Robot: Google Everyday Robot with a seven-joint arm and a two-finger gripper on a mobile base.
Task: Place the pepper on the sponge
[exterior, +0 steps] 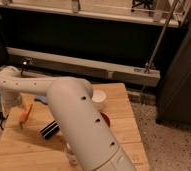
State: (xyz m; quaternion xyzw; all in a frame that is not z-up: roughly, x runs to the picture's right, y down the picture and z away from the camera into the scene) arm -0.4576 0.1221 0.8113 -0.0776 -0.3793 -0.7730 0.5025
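One arm on show, and it fills the middle of the view: a thick white shell dotted with small dark holes, sweeping up from the bottom edge and bending over to the left side of the wooden desk (124, 125). No writing on it, or on anything else, is large enough to read.

The hand (15, 106) hangs low over the desk's left part, close to the edge. It is partly spread, not pinching anything.

Just to its right is the pepper (25, 116). There is one only, orange and slender, and it is tilted with its narrow end pointing down toward the wood. I can't tell whether it touches the desk.

One sponge (40, 100) too, showing as a pale blue sliver up and to the right of the pepper, tucked against the arm, which covers most of it. Pepper and sponge are near each other, not overlapping.

Further counts: one white cup (98, 97) toward the desk's far right, one red item (105, 120) just in front of that cup, and one black-and-white striped bar (50, 130) lying flat, right of the pepper.
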